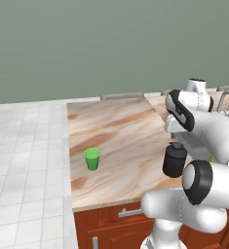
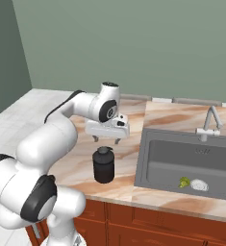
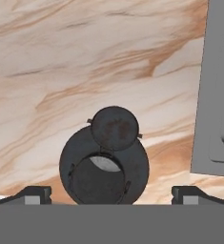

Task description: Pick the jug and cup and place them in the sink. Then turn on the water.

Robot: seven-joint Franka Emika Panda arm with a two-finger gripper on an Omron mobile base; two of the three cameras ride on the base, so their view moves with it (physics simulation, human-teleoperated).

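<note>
Nothing placed yet: jug (image 2: 104, 165) stands on the worktop (image 2: 129, 144) at frame centre, left of the sink (image 2: 153, 166), directly under the tool (image 2: 107, 140), whose jaws are spread wide and empty; judged as approach to first pick, water not running. Left base view alone shows the cup (image 1: 92, 159), centre-left on the worktop; right base view best shows the faucet (image 2: 209, 123) and basin.

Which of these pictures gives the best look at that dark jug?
The right base view: the jug stands whole and unblocked on the counter, cap visible. The hand view looks straight down on its top, partly cut off. In the left base view, the arm hides part of it.
</note>
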